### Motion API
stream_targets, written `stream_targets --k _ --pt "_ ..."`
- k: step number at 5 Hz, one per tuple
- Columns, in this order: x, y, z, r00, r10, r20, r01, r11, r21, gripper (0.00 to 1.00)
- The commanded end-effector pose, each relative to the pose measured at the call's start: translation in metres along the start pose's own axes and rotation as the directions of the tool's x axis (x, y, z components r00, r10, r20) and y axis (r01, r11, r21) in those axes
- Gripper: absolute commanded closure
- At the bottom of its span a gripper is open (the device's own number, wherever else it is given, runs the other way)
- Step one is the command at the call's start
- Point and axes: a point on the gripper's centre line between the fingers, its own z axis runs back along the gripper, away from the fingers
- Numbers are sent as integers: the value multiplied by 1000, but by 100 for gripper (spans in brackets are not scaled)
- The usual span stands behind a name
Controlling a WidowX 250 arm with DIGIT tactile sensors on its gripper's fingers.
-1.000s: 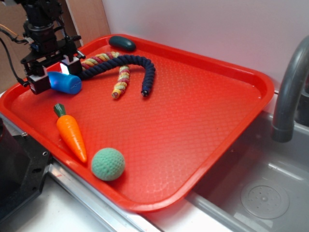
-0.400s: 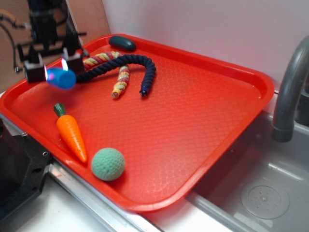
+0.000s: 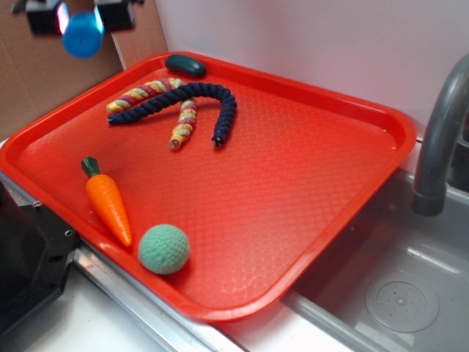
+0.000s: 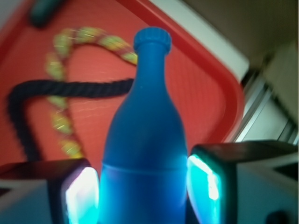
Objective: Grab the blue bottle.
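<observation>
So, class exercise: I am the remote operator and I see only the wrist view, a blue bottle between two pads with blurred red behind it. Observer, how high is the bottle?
Observer: The exterior view shows the blue bottle lifted well clear of the red tray, held by the gripper near the picture's top left corner.
Operator: What lies on the tray that I cannot see?
Observer: An orange carrot lies near the tray's front left edge.
Operator: Anything else there?
Observer: A green ball sits right beside the carrot's tip.
Operator: And beyond the tray?
Observer: A grey faucet stands over a sink on the right.
</observation>
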Motion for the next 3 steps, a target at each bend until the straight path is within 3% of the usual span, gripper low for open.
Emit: stream_targets --k 1,2,3 --pt "-9 -22 31 868 -460 186 473 880 -31 100" --pt "6 -34 28 788 -570 232 590 807 -21 100" --pt "15 -39 22 747 -622 237 640 769 1 100"
